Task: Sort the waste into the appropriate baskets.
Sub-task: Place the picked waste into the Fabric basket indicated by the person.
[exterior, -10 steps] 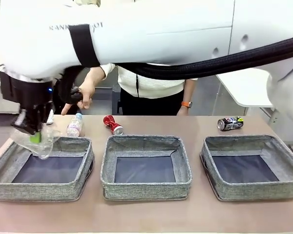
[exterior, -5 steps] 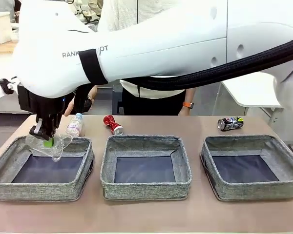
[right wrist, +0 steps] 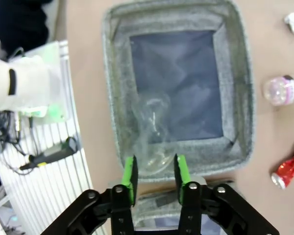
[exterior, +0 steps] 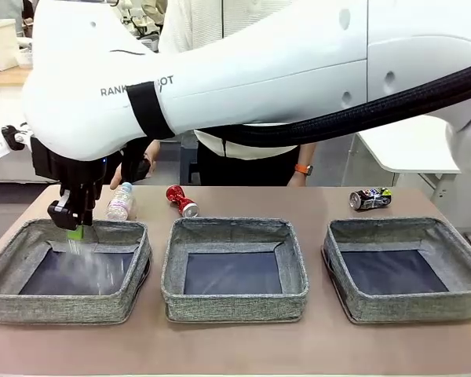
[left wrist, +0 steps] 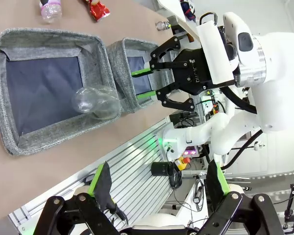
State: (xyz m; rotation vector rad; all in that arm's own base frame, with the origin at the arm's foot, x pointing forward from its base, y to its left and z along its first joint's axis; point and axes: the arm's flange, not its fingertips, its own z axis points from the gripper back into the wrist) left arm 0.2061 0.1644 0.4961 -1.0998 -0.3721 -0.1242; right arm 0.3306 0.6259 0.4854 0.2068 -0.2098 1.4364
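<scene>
On the beige table (exterior: 314, 200), over the grey basket (exterior: 63, 308) at its left edge, the right claw (exterior: 75, 229) is held parted and empty, the clear bottle (left wrist: 95, 102) seen blurred beneath. A straight lift clear of the wall is advised.

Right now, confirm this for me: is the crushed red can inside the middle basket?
No, the crushed red can lies on the table behind the middle basket, outside its far rim.
</scene>
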